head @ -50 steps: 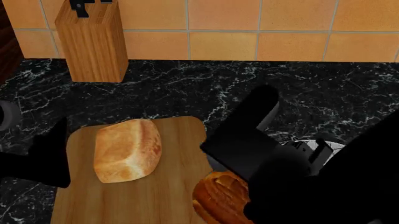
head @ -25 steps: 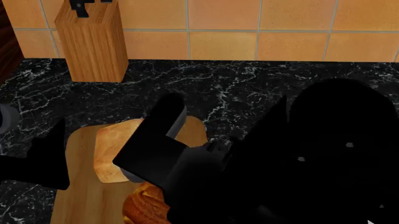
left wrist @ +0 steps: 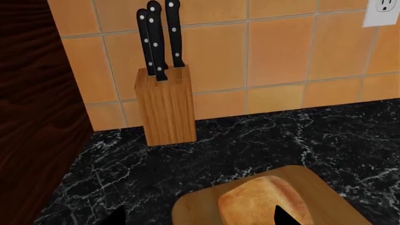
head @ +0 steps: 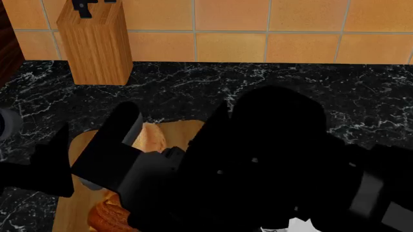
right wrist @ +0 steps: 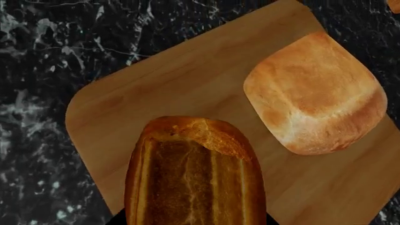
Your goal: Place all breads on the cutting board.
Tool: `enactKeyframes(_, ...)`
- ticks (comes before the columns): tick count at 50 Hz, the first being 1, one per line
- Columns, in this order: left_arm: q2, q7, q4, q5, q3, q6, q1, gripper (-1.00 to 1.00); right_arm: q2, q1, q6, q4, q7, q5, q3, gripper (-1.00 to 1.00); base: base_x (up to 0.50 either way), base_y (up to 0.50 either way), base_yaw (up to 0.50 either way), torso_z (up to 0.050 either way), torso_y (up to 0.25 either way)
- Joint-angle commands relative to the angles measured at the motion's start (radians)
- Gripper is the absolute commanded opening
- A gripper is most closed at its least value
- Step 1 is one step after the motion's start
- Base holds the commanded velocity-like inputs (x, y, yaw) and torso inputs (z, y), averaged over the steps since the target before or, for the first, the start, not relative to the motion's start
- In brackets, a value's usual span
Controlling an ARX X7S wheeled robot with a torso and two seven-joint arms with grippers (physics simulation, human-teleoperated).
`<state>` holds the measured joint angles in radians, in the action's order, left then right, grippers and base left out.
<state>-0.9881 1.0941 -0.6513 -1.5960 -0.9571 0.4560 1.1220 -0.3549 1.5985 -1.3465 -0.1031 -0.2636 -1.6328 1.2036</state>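
Note:
The dark brown glossy roll (right wrist: pixel 194 178) sits between the fingers of my right gripper (right wrist: pixel 194 220), which is shut on it over the cutting board (right wrist: pixel 187 79). In the head view only the roll's end (head: pixel 106 217) shows under my black right arm (head: pixel 258 164). The pale golden loaf (right wrist: pixel 312 93) lies on the board beside the roll, apart from it. My left gripper (left wrist: pixel 200 220) is open, its dark fingertips (left wrist: pixel 284 216) straddling the board's near-left part (left wrist: pixel 194 211) and the loaf (left wrist: pixel 262 201), touching nothing.
An upright wooden knife block (head: pixel 96 43) with black-handled knives (left wrist: pixel 156 37) stands at the back left against the orange tiled wall. The board rests on a black marble counter (head: pixel 193 87). Dark wood panelling (left wrist: pixel 37 117) closes the left side. The grey round shape at the left edge is part of my left arm.
My right arm has swung left, carrying the roll from beyond the board's right edge to over the board. It now hides most of the loaf in the head view. The left arm stayed put.

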Motion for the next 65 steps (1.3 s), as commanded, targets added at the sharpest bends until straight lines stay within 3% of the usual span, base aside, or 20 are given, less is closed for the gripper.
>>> enactKeyframes(1,0.002,0.012,-0.015,0.009,-0.005,-0.006,-0.017,1.00,0.057,0.006,0.053,0.074,0.126,0.195,0.050,-1.00,0.00,0.00,0.00,0.000,0.000)
enactKeyframes(36,-0.018,0.020,-0.033,0.006,0.001,-0.018,-0.038,1.00,0.153,-0.069,0.170,0.248,0.244,0.374,0.173,-1.00,0.00,0.00,0.00,0.000,0.000)
enactKeyframes(37,-0.019,0.020,-0.033,0.006,0.001,-0.017,-0.038,1.00,0.153,-0.071,0.170,0.248,0.241,0.372,0.171,1.00,0.00,0.00,0.00,0.000,0.000)
enactKeyframes(50,-0.015,0.016,-0.036,0.013,0.003,-0.025,-0.046,1.00,0.128,-0.057,0.132,0.206,0.212,0.324,0.155,1.00,0.00,0.00,0.00,0.000,0.000)
enactKeyframes(65,-0.003,0.012,-0.027,0.009,0.001,-0.012,-0.036,1.00,0.027,0.053,0.064,0.112,0.176,0.213,0.073,1.00,0.00,0.00,0.00,0.000,0.000)
